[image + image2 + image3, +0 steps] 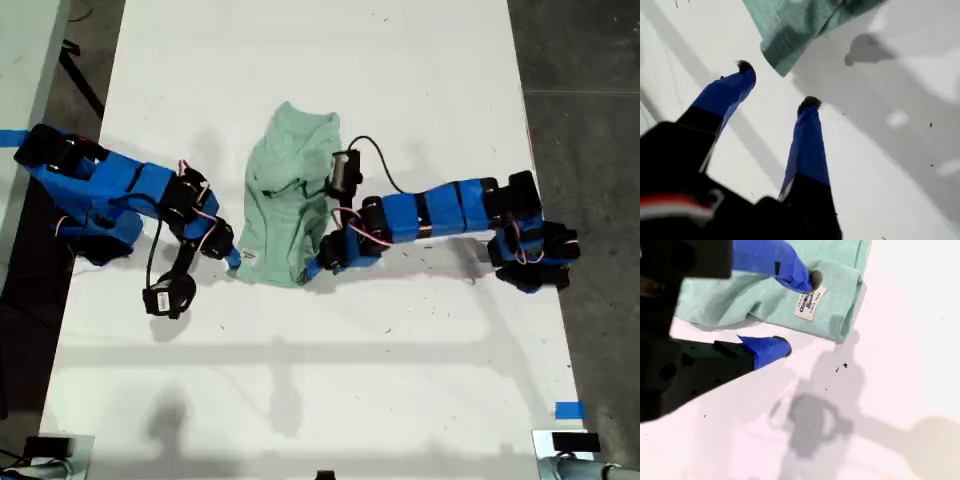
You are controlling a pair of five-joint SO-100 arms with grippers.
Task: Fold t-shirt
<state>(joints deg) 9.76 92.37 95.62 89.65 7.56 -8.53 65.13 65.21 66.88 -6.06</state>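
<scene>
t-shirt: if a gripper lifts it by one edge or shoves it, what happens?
Probably floppy: the t-shirt lies bunched in soft folds and rolled edges, so a lifted edge would likely drape. Likely light, being thin knit. A push would probably wrinkle it rather than slide it whole across the white table.

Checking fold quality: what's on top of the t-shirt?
A white label faces up on the t-shirt, one fingertip of my second hand beside it. Whatever lies under the bunched cloth is hidden.
</scene>
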